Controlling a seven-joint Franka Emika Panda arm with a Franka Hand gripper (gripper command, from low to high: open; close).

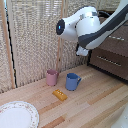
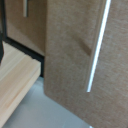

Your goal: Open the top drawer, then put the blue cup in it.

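The blue cup (image 1: 73, 81), a small mug with a side handle, stands on the wooden table toward the middle of the exterior view. The dark-brown dresser is at the exterior view's right, and its top drawer (image 1: 116, 44) carries a silver bar handle (image 1: 117, 38). My arm reaches across in front of the dresser, and my gripper (image 1: 82, 51) hangs near the dresser's corner, well above the cup. Its fingers do not show clearly. The wrist view is filled by a brown drawer front (image 2: 70, 60) with a long silver bar handle (image 2: 97, 47), seen very close.
A pink cup (image 1: 51, 77) stands just beside the blue cup. A small yellow block (image 1: 60, 94) lies in front of them. A patterned plate (image 1: 17, 115) sits at the near corner on the exterior view's left. A second drawer (image 1: 109, 62) lies below the top one.
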